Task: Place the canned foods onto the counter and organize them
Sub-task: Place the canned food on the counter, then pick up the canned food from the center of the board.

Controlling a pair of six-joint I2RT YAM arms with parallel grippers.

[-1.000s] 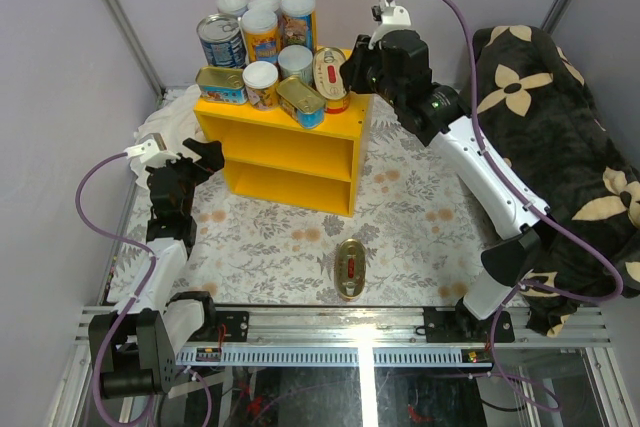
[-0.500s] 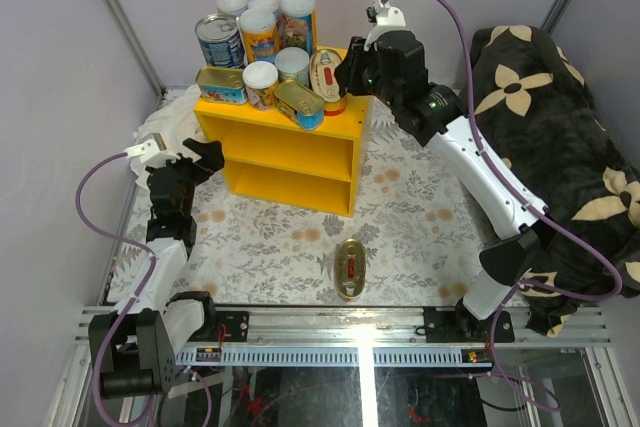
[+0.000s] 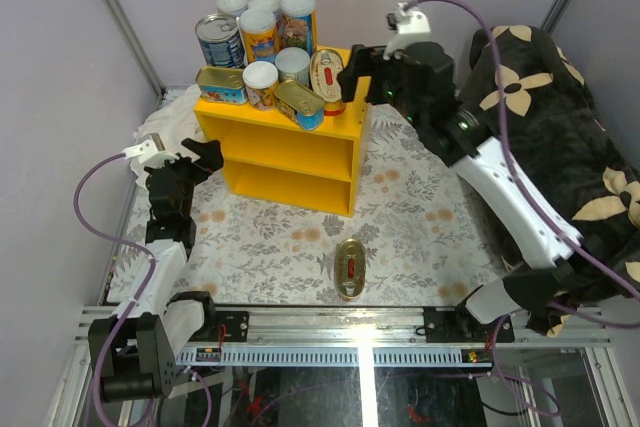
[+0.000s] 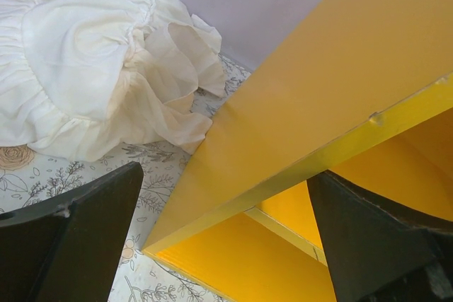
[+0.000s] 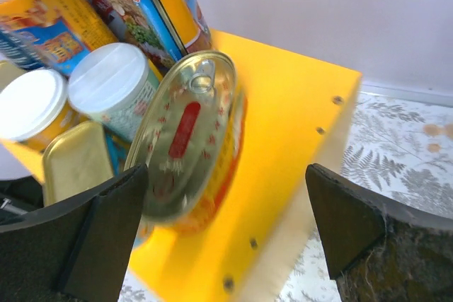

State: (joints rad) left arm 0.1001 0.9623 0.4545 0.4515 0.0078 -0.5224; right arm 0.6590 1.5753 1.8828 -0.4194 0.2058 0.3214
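The yellow counter [image 3: 290, 147] carries several canned foods on its top: tall cylinders [image 3: 298, 19], a blue-labelled steel can [image 3: 220, 40], white-lidded tins [image 3: 261, 84] and flat gold rectangular tins [image 3: 300, 102]. A gold oval tin [image 3: 326, 75] sits at the top's right end. My right gripper [image 3: 358, 75] hangs open just right of it, not holding it. In the right wrist view the oval tin [image 5: 187, 139] is blurred, beside the left finger of the right gripper [image 5: 225, 175]. Another oval tin [image 3: 349, 268] lies on the floral floor. My left gripper [image 3: 195, 157] is open by the counter's left side [image 4: 297, 90].
A white crumpled cloth [image 3: 165, 127] lies left of the counter, behind the left gripper [image 4: 225, 175]. A dark blanket with pale flowers [image 3: 545, 97] is heaped along the right. The floral mat [image 3: 290, 237] covers the floor. Grey walls close in the back.
My right gripper has opened, let go of the oval tin on the counter's top and drawn back a little to the right. The left arm has not moved.
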